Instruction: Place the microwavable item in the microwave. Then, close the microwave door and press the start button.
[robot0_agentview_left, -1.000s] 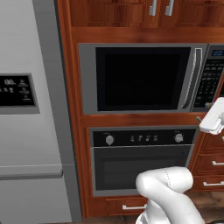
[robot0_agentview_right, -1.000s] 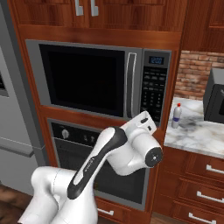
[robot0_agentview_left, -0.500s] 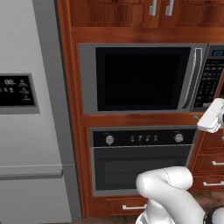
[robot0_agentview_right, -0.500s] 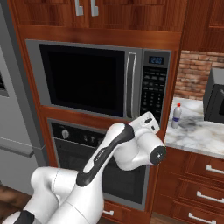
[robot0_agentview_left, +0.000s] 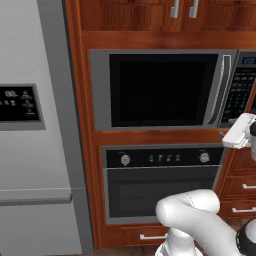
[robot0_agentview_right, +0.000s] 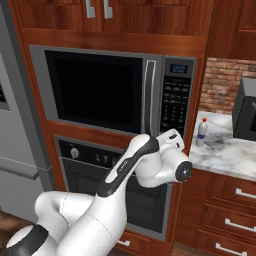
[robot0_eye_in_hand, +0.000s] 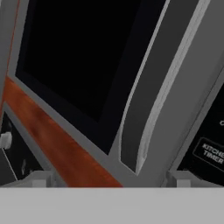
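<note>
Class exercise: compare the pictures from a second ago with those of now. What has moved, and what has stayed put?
The white robot arm has swung its elbow rightward and lifted its hand a little toward the long silver bar handle of the grey steel microwave. The gripper stays open, holding nothing. The microwave door stays shut; the slim pale bottle has not moved.
</note>
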